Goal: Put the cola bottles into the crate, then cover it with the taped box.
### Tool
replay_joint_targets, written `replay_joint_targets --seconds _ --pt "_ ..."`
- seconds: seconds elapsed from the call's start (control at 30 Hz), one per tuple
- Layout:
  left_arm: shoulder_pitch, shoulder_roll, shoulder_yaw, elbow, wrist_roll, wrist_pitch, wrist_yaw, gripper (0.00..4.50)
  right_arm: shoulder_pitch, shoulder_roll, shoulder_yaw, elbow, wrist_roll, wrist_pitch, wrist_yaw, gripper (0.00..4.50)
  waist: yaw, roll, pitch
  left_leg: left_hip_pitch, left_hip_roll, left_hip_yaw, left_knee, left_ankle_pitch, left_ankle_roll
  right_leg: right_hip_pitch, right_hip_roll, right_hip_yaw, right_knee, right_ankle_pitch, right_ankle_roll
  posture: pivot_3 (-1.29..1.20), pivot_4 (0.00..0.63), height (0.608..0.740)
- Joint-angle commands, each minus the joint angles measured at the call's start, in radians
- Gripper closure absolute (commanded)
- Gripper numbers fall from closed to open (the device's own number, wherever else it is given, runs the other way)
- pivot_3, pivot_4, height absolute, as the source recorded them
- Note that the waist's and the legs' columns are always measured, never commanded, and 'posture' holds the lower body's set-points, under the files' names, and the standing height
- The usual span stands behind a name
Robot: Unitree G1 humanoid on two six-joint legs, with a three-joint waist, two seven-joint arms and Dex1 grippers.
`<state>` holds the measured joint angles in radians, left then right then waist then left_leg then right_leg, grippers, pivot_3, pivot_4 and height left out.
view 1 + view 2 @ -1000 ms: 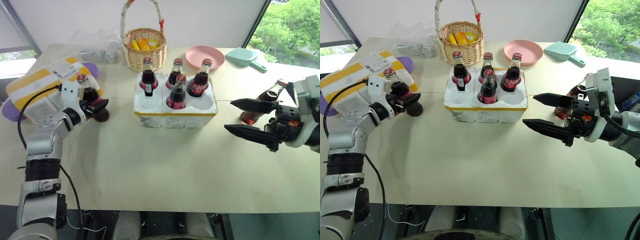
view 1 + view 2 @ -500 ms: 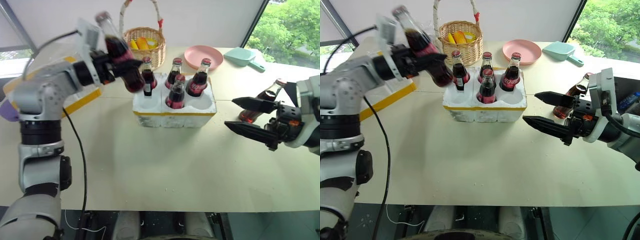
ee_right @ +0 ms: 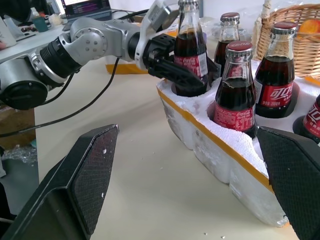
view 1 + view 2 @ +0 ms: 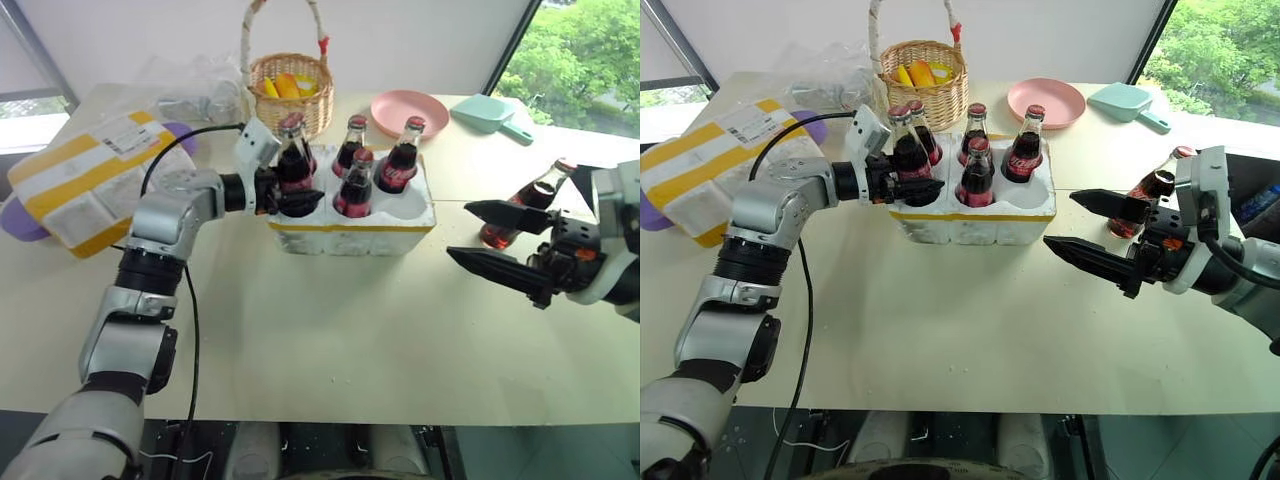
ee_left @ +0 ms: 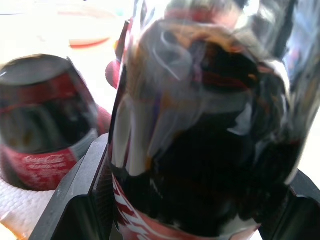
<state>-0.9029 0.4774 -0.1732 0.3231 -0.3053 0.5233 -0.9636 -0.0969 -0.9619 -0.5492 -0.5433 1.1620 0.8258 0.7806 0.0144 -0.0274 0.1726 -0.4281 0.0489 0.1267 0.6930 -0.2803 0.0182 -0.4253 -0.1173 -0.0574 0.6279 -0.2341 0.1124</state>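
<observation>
Over the crate's (image 4: 350, 215) front-left well, left fingers (image 4: 292, 200) grip a cola bottle (image 4: 293, 160) ready to lower, right fingers (image 4: 497, 240) wide open.

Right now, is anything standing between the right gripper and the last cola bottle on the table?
Nothing visible does. The open right gripper faces the crate, and the loose cola bottle stands just behind its fingers, on bare table.

Head pair looks down over table (image 4: 330, 330), wrist cameras sit close — all share crate (image 4: 350, 215).
</observation>
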Motion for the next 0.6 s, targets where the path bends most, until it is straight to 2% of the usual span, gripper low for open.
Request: replay_joint_targets --seconds 0.03,0.07,0.17,0.27,0.37,0.47,0.53,0.6 --pt "-0.007 0.018 -0.009 -0.025 0.05 -0.077 -0.021 0.22 0.001 0.006 -0.022 -0.015 0.001 -0.025 0.002 0.0 -0.001 0.0 0.0 0.0 0.0 0.0 0.0 0.0 0.0 0.0 0.0 0.0 0.0 0.0 0.0 0.0 0.15 0.74" --pt "-0.004 0.02 -0.01 -0.026 0.057 -0.084 -0.025 0.05 0.001 0.008 -0.019 -0.012 -0.004 -0.028 0.002 0.0 -0.001 0.0 0.0 0.0 0.0 0.0 0.0 0.0 0.0 0.0 0.0 0.0 0.0 0.0 0.0 0.0 0.15 0.74" --pt "0.008 0.03 0.014 -0.046 0.059 -0.091 -0.029 0.05 0.007 0.013 -0.01 -0.008 -0.035 -0.041 -0.003 0.0 -0.001 0.0 0.0 0.0 0.0 0.0 0.0 0.0 0.0 0.0 0.0 0.0 0.0 0.0 0.0 0.0 0.15 0.74" --pt "0.042 0.081 0.092 -0.124 -0.021 -0.014 -0.065 0.05 0.026 0.015 -0.017 0.01 -0.075 -0.043 -0.026 0.0 -0.002 0.0 0.0 0.0 0.0 -0.001 0.0 0.0 0.001 0.0 0.0 0.0 0.0 0.0 0.0 0.0 0.15 0.74" --pt "0.101 0.174 0.199 -0.263 -0.162 0.134 -0.123 0.05 0.073 0.022 -0.058 0.016 -0.087 -0.038 -0.039 0.0 -0.006 0.001 0.0 0.0 0.001 -0.003 0.0 0.0 0.001 -0.001 0.0 0.0 0.001 0.0 0.0 0.0 0.15 0.74" --pt "0.182 0.291 0.34 -0.431 -0.369 0.318 -0.192 0.05 0.154 0.05 -0.114 0.021 -0.124 -0.042 -0.072 0.0 -0.005 0.001 0.0 0.0 0.001 -0.003 0.0 0.0 0.0 -0.001 0.0 0.0 0.001 0.0 0.0 0.0 0.15 0.74" --pt "0.225 0.34 0.418 -0.511 -0.479 0.414 -0.19 0.05 0.199 0.077 -0.133 0.025 -0.164 -0.051 -0.113 0.0 -0.002 0.001 0.0 0.0 0.002 -0.003 0.0 0.0 0.0 -0.001 0.0 0.0 0.001 0.0 0.0 0.0 0.15 0.74" --pt "0.275 0.367 0.455 -0.578 -0.525 0.452 -0.16 0.05 0.221 0.115 -0.143 0.052 -0.207 -0.06 -0.174 0.0 0.001 0.001 0.0 0.001 0.001 -0.004 0.001 0.0 0.0 0.001 0.0 0.0 0.001 0.0 0.0 0.0 0.15 0.74"
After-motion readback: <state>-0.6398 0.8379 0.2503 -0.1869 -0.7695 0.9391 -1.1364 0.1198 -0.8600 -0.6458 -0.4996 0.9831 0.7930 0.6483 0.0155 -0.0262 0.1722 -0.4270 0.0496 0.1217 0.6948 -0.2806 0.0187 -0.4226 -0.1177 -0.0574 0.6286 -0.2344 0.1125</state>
